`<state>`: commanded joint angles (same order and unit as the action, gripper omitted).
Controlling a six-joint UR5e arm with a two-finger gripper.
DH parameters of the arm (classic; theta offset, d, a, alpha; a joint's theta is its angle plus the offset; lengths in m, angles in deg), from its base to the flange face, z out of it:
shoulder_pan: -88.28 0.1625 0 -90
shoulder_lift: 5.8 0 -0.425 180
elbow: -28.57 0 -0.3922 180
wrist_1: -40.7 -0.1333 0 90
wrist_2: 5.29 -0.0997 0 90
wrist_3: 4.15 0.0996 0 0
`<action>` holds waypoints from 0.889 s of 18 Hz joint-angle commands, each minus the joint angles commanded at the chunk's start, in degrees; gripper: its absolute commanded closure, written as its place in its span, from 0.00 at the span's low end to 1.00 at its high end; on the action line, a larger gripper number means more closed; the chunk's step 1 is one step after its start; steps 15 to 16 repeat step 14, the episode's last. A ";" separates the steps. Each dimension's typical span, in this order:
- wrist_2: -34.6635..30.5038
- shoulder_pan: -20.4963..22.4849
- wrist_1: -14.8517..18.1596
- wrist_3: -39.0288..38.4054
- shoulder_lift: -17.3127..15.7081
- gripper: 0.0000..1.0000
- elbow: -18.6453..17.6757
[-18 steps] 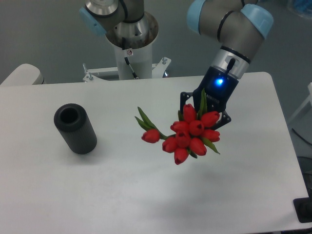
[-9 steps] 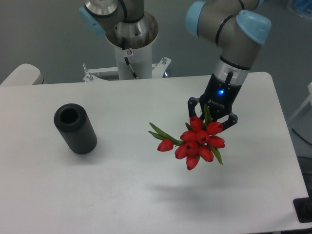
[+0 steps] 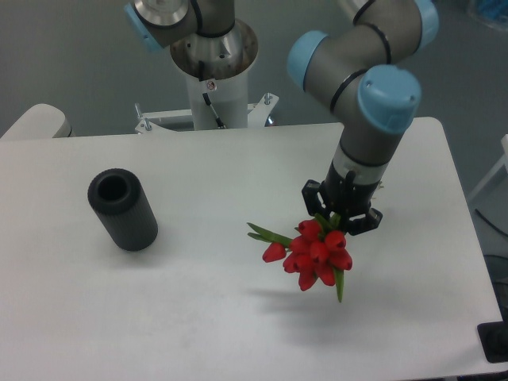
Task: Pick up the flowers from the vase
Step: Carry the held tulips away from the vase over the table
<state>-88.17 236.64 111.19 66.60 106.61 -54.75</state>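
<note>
Your gripper (image 3: 340,216), clamped on the tulip bunch (image 3: 316,250), has carried it further toward the table's (image 3: 198,317) front right and swung more upright within the last second; the dark vase (image 3: 121,209) stands empty, well apart—pickup looks complete.

Flowers (image 3: 316,254) lower and nearer the table — arm (image 3: 367,135) now more upright.

- Arm (image 3: 373,48): grey cylindrical links, light-blue caps at the joints.
- Wrist section above the gripper (image 3: 343,208): silver-grey; gripper body black, angular.
- Base column (image 3: 214,95): white, small red-and-white sticker, a thin black cable down its front.
- Base joint: metallic grey with light-blue cap.
</note>
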 joint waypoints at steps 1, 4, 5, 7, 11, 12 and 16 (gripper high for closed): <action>-0.44 0.00 0.00 1.23 0.35 0.97 -0.09; -2.98 -0.18 0.78 7.72 1.14 0.97 -0.18; -3.51 -0.18 0.96 10.18 1.23 0.97 -0.26; -4.65 -0.18 0.62 12.83 1.50 0.97 -0.26; -6.77 -0.18 0.00 13.19 2.46 0.97 -0.09; -6.77 -0.18 -0.09 13.19 2.46 0.97 -0.09; -6.77 -0.18 0.00 13.19 2.46 0.97 -0.09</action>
